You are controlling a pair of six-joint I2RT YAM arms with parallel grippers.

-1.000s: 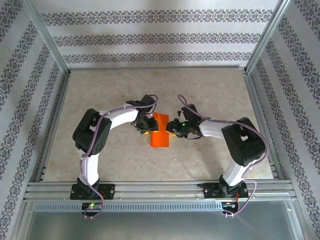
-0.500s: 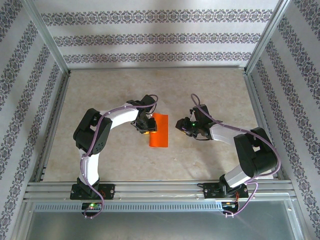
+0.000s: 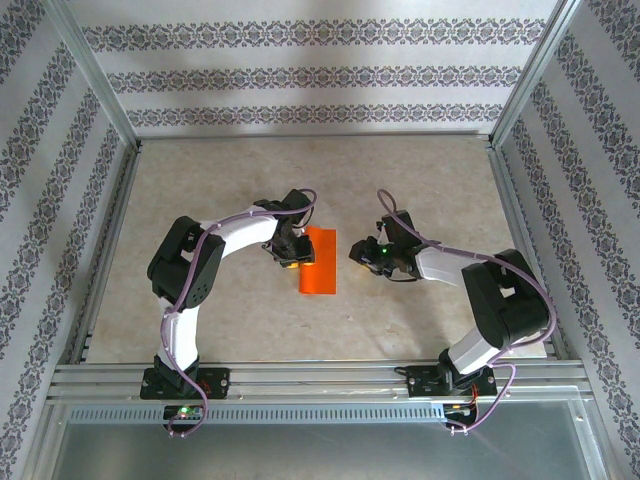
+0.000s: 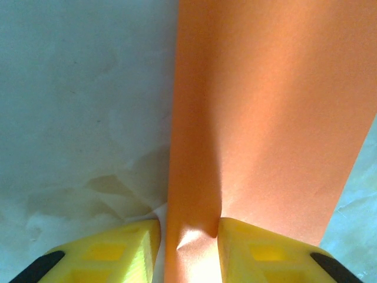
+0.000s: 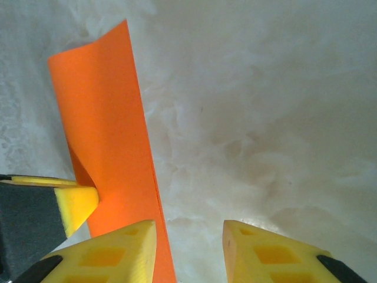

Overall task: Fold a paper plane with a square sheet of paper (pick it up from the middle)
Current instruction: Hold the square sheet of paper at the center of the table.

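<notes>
Now folded orange paper (image 3: 319,261), narrow.

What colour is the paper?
Bright orange-red, plain all over; the paper shows best in the left wrist view.

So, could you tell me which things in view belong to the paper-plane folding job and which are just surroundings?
Part of the job:
- folded orange paper
- left gripper, jaws around the paper's edge
- right gripper, jaws apart, nothing between them

Just there:
- table
- patterned walls
- metal frame rail
</notes>
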